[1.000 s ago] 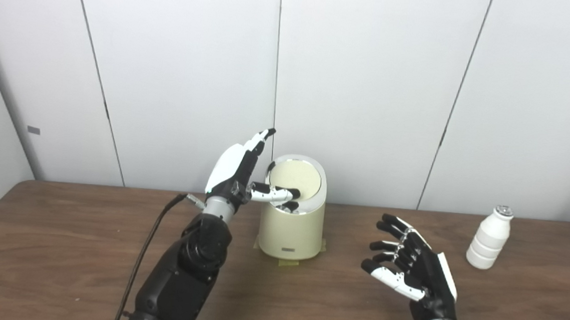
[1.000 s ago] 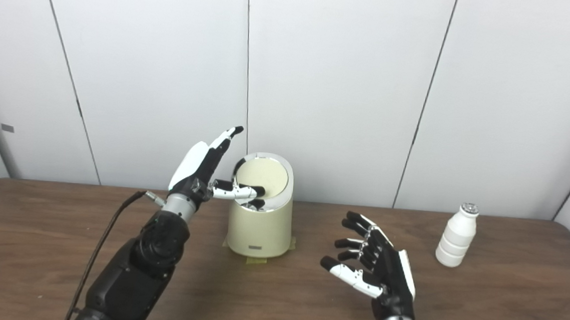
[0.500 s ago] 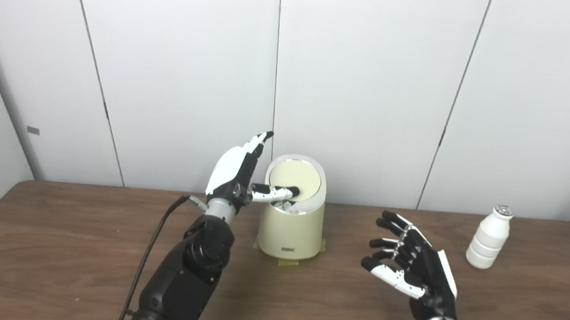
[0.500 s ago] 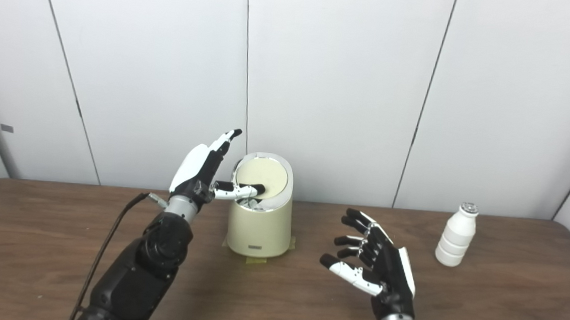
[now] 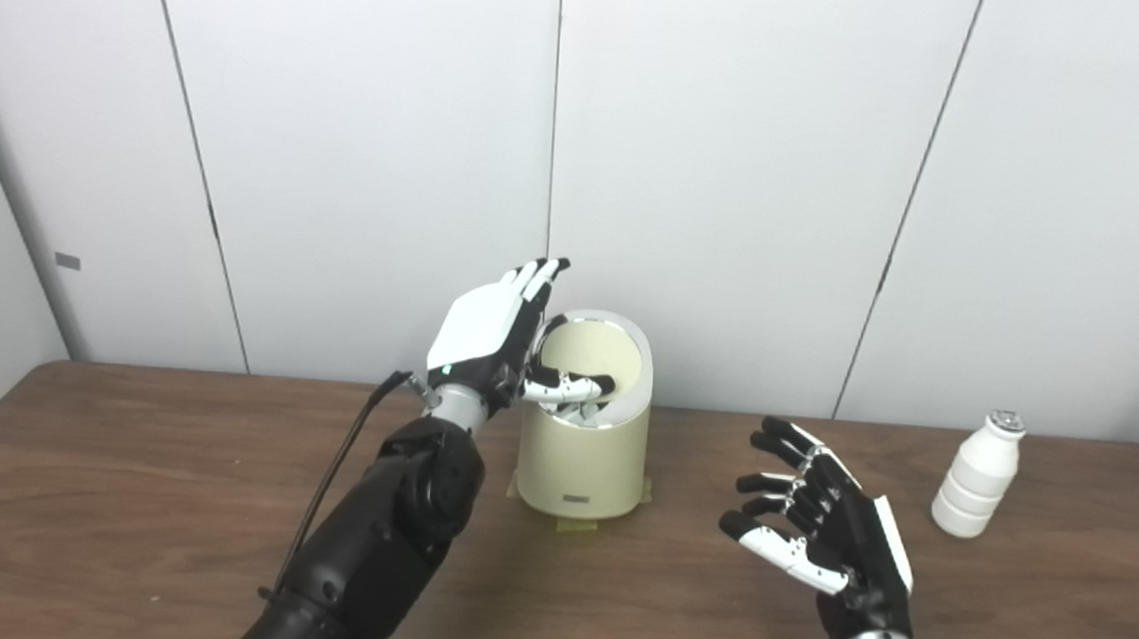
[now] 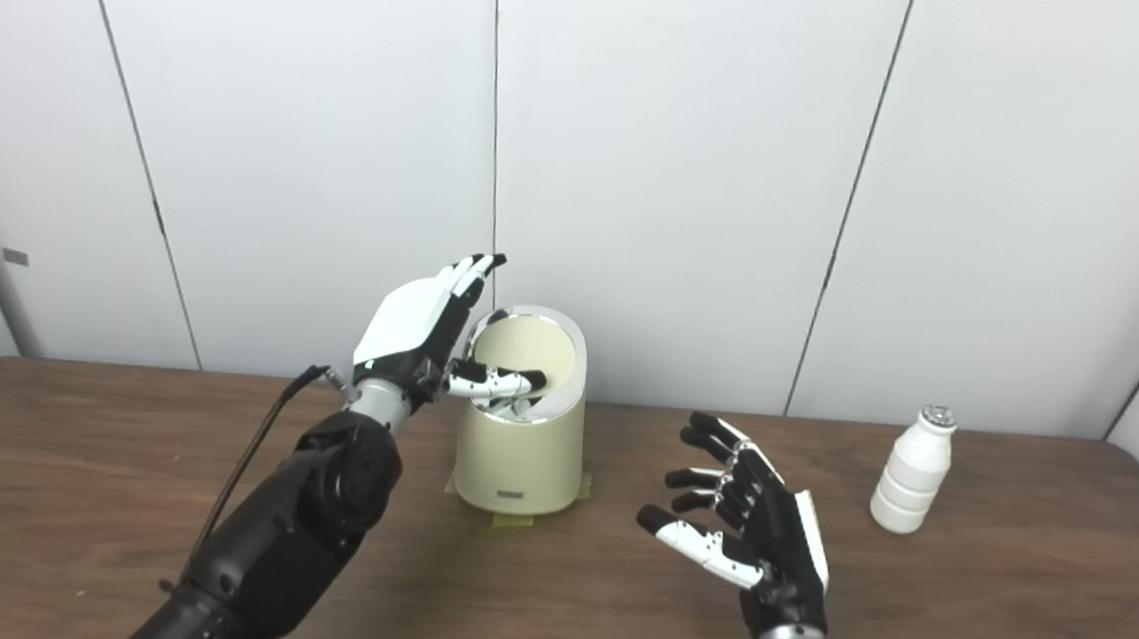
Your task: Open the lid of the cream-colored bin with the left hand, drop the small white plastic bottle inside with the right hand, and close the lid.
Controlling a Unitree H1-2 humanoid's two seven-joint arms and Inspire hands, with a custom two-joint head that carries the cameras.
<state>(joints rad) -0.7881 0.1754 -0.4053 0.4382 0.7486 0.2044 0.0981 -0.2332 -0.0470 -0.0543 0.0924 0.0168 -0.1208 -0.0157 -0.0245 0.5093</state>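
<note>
Lid (image 5: 589,353) pushed in by left hand (image 5: 493,339) thumb, fingers spread; right hand (image 5: 820,533) spread, empty; bottle (image 5: 978,475) untouched far right; drop, closing remain.

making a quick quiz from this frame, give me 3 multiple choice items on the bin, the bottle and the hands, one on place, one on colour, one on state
1. Where does the white bottle stand?
A. inside the bin
B. on the table, right of the right hand
C. in the left hand

2. What colour is the bin?
A. cream
B. blue
C. black

3. What is the right hand doing?
A. gripping the bottle
B. pressing the lid
C. open, holding nothing

Answers:
1 B, it stands upright on the table near the right edge.
2 A, its wall is pale cream.
3 C, its fingers are spread and apart from everything, while the left hand has its thumb on the tilted lid.
</note>
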